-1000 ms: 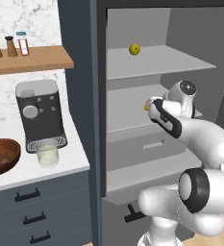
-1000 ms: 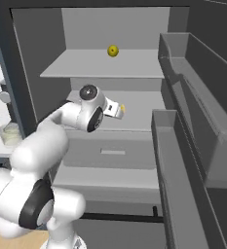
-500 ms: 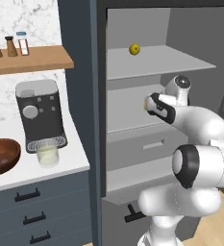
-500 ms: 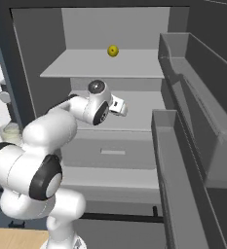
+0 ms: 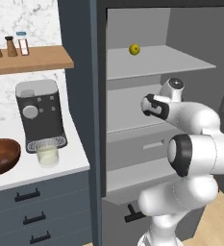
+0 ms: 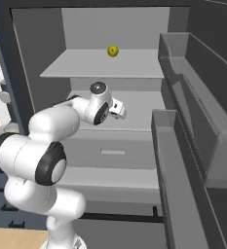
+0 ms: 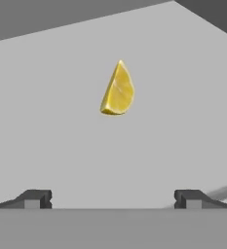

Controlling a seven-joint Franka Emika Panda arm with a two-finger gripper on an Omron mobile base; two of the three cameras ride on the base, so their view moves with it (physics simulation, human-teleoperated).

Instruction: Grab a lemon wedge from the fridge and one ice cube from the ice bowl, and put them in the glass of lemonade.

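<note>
Flat, even rendered light fills all views, with no glare. Inside the fridge (image 6: 110, 68) the shelves read soft grey, darker toward its walls. The lemon wedge (image 7: 118, 90) looks slightly soft-edged, casting no clear shadow.

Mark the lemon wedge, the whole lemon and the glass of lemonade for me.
lemon wedge (image 7: 118, 90), hand view, middle of its cut face.
whole lemon (image 6: 113, 50), right base view, centre of the fruit.
glass of lemonade (image 5: 48, 156), left base view, its liquid-filled side.
</note>
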